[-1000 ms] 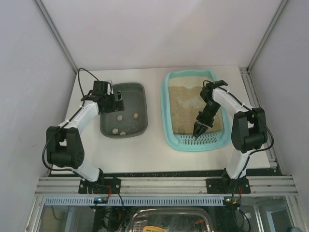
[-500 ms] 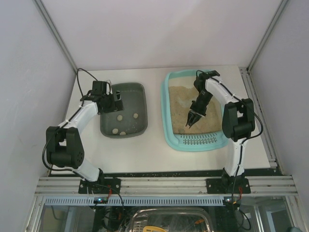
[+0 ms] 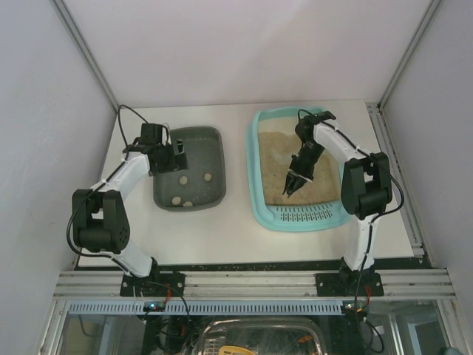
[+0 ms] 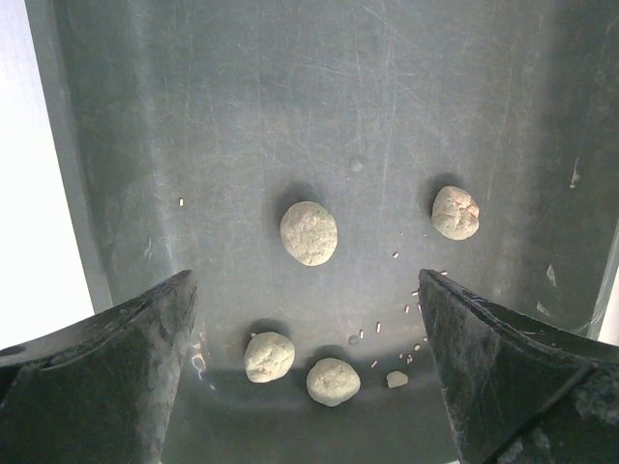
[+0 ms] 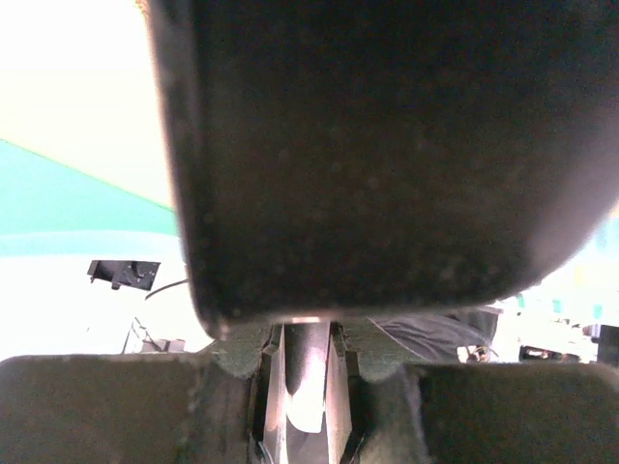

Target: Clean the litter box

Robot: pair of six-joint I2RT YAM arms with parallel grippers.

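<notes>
**Litter box [image 3: 253, 177] – right arm over the sand, left arm over the grey tray**

Litter box is sitting on the right half of the table [image 3: 222, 229], with its slotted grille [image 3: 303, 214] at the end nearest the arm bases and tan sand [image 3: 277, 148] filling the rest.

Right gripper [image 3: 289, 186] is pointing down over the sand, near the middle of the box, with its jaws closed. Wrist view is showing a shiny metal piece [image 5: 302, 387] between the fingers, but a dark blurred shape is blocking most of that picture, so I cannot tell what is being held, if anything.

Left gripper [image 4: 306, 280] is hovering over the grey tray [image 4: 290, 97], which is lying beside the box on its left. Its jaws are standing wide apart – nothing is between them. Four pale round lumps [image 4: 309, 233] are lying on the tray floor, with a few crumbs among them.
</notes>
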